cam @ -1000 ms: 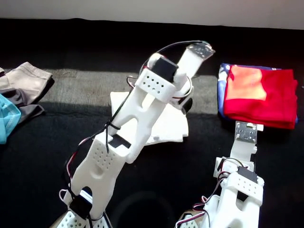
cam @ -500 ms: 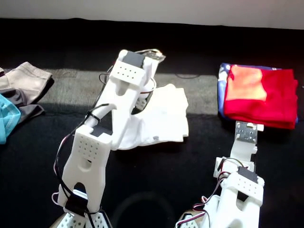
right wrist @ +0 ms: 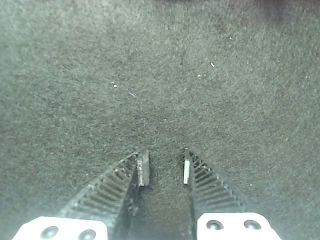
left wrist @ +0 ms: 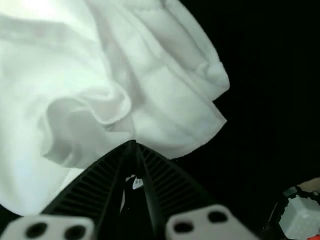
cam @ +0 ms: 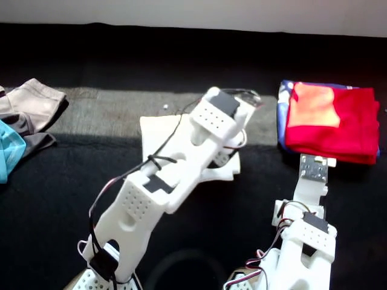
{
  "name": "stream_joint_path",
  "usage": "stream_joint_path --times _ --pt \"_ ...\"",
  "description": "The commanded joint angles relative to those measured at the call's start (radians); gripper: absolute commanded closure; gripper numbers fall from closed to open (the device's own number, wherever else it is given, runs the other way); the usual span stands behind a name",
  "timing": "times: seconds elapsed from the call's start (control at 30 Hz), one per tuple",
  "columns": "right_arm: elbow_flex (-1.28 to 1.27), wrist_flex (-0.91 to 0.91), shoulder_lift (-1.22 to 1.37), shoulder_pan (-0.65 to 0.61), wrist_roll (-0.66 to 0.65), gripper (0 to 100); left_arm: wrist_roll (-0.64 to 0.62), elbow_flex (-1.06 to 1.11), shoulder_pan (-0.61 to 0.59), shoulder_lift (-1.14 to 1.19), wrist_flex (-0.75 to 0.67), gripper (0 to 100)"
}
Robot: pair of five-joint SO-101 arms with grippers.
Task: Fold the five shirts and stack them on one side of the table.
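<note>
while the left jaws (left wrist: 134, 144) stood closed to a point on a gathered fold of the white shirt (left wrist: 100, 65), apparently pinching it, the task was judged to be part done. the white shirt (cam: 158, 130) lay at the middle of the table (cam: 242, 205), under the outstretched left arm, rumpled and with one corner trailing onto the dark surface; it was not yet a tidy fold and was not on the stack. at the right side of the table a stack was found: a red shirt (cam: 344, 130) with an orange panel (cam: 311, 106) uppermost, and the edge of a blue shirt (cam: 282, 118) showing beneath it. whether the orange was a separate garment could not be told, so at least two shirts were counted as folded and stacked. at the left edge a loose heap remained unfolded: a beige garment (cam: 33, 99), a dark one (cam: 27, 130) below it and a cyan one (cam: 9, 154) at the margin. the right jaws (right wrist: 163, 170) hung narrowly parted and empty above bare table, near the stack but apart from it. outstanding work, on this evidence: finish and stack the white shirt, then deal with the heap.
</note>
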State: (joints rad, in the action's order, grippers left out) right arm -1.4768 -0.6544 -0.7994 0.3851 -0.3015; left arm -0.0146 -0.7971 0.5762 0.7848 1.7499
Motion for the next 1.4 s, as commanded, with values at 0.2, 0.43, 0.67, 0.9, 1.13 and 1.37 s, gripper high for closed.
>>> stream_joint_path --times 0.2,0.43,0.67,0.9,1.13,1.37 --pt "-0.019 0.021 0.012 0.007 0.011 86.8 -0.002 -0.01 -0.068 -0.214 0.012 99" --pt "-0.019 0.021 0.012 0.005 0.011 86.8 0.0 0.015 -0.222 -0.051 0.009 99" --pt "-0.019 0.021 0.012 0.005 0.011 86.8 -0.006 0.013 -0.179 0.025 -0.037 99" --pt "-0.019 0.021 0.012 0.005 0.011 86.8 -0.026 0.013 0.002 0.021 -0.031 99" --pt "-0.019 0.021 0.012 0.005 0.011 86.8 -0.077 0.013 0.127 -0.001 -0.006 99" --pt "-0.019 0.021 0.012 0.005 0.011 86.8 -0.069 0.013 0.131 -0.151 -0.011 99"
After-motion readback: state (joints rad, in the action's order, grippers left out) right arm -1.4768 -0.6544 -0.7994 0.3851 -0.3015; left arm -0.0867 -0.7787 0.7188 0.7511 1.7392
